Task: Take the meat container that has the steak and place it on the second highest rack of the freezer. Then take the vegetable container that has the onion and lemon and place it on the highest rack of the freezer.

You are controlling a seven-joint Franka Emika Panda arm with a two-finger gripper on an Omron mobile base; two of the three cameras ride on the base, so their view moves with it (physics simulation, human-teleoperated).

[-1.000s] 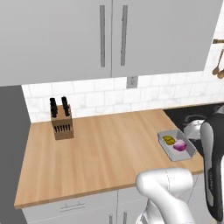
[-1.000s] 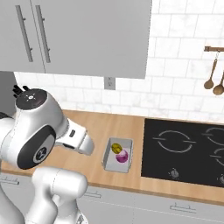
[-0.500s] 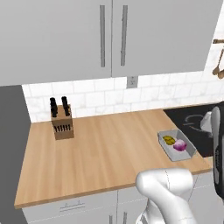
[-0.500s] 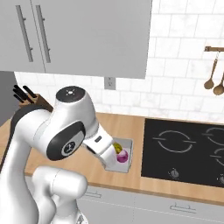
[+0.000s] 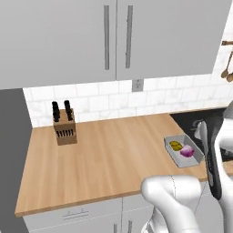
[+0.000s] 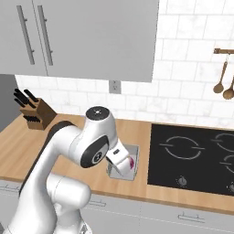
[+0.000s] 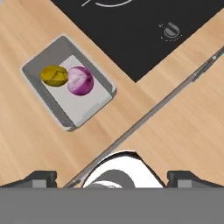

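Two items, onion [image 7: 79, 80] and lemon [image 7: 54, 75], share a tray [image 7: 39, 68] beside the hob [image 7: 144, 30]; hand [image 7: 111, 177] open.

The arm [image 6: 98, 146] hides part of the vegetable container [image 6: 131, 153] in the right base view.

In the left base view a knife block [image 5: 63, 126] stands on the counter [image 5: 109, 159] at centre left against the wall, and the vegetable container [image 5: 183, 150] lies at right near the counter's front edge, just left of the cooktop [image 5: 195, 122]. Inside it the lemon [image 5: 175, 145] lies to the left of the onion [image 5: 187, 151], the two touching. Wall cabinets [image 5: 113, 36] span the top of the frame, with an outlet [image 5: 137, 85] just below them.
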